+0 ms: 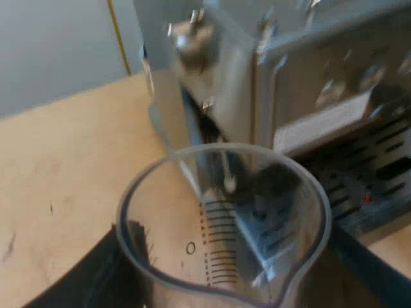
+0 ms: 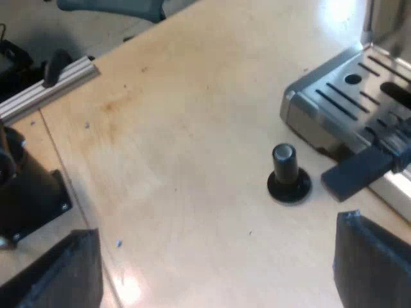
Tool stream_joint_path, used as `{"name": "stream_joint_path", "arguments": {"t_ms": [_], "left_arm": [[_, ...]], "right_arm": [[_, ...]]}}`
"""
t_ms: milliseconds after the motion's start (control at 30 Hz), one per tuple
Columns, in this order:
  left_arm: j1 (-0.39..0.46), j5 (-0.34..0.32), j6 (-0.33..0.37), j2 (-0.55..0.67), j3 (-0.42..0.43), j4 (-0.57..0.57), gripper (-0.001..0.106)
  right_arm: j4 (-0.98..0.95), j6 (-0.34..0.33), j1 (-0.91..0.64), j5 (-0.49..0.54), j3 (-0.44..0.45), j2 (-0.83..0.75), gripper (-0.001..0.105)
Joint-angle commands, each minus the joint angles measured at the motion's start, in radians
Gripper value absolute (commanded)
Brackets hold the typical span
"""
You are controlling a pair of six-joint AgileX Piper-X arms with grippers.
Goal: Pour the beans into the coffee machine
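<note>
A clear measuring glass (image 1: 218, 224) with printed graduation marks stands upright between my left gripper's (image 1: 237, 282) black fingers (image 1: 106, 273), which are shut on it. I see no beans in it. Just beyond the glass rises the steel espresso machine (image 1: 282, 83), with a knob and a grille on the side facing me. My right gripper (image 2: 218, 269) hangs open over the wooden table, nothing between its fingers (image 2: 372, 263). A tamper with a black knob (image 2: 288, 173) stands on the table ahead of it, beside the machine's slotted drip tray (image 2: 340, 96).
A dark flat bar (image 2: 356, 172) sticks out at the drip tray's edge near the tamper. An aluminium rail (image 2: 51, 80) and a black mount (image 2: 29, 192) sit at the table's (image 2: 180, 141) left side. Bare wood lies between them and the tamper.
</note>
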State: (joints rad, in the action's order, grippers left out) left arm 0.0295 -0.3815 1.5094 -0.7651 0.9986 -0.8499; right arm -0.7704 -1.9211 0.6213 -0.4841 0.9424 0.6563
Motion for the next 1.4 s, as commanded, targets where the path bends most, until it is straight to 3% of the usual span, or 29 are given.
{"name": "stream_joint_path", "arguments": {"t_ms": [33,100,167,367,567,700,833,967,1067,1167,1300,1400], "left_arm": [[0.009,-0.013,0.023,0.014,-0.074,0.071,0.027],[0.009,-0.013,0.033,0.014,-0.097,0.100,0.027],[0.009,-0.018,0.078,0.014,-0.171,0.190,0.026],[0.009,-0.018,0.151,0.014,-0.286,0.397,0.026],[0.009,-0.014,0.154,0.014,-0.415,0.607,0.026],[0.009,0.033,0.154,0.014,-0.526,0.792,0.026],[0.009,0.120,0.154,0.014,-0.633,1.003,0.026],[0.009,0.176,0.154,0.000,-0.706,1.125,0.026],[0.009,0.176,0.159,-0.071,-0.717,1.144,0.026],[0.009,0.176,0.167,-0.154,-0.717,1.244,0.026],[0.009,0.176,0.244,-0.274,-0.717,1.398,0.026],[0.009,0.176,0.263,-0.354,-0.717,1.468,0.026]], "right_arm": [[0.107,-0.013,0.002,-0.015,-0.042,0.015,0.079],[0.121,-0.013,0.002,-0.015,-0.051,0.019,0.079],[0.190,-0.013,0.002,-0.015,-0.079,0.043,0.079],[0.282,-0.013,0.002,-0.015,-0.113,0.087,0.079],[0.398,-0.013,0.002,-0.013,-0.144,0.143,0.079],[0.464,-0.013,0.002,-0.013,-0.153,0.187,0.079],[0.506,-0.013,0.002,-0.009,-0.153,0.228,0.079],[0.550,-0.013,0.002,-0.006,-0.153,0.267,0.079],[0.593,-0.013,0.002,-0.006,-0.153,0.307,0.079],[0.610,-0.013,0.002,-0.006,-0.153,0.332,0.079],[0.617,-0.013,0.002,-0.006,-0.153,0.350,0.079],[0.617,-0.013,0.002,-0.003,-0.153,0.353,0.079]]}}
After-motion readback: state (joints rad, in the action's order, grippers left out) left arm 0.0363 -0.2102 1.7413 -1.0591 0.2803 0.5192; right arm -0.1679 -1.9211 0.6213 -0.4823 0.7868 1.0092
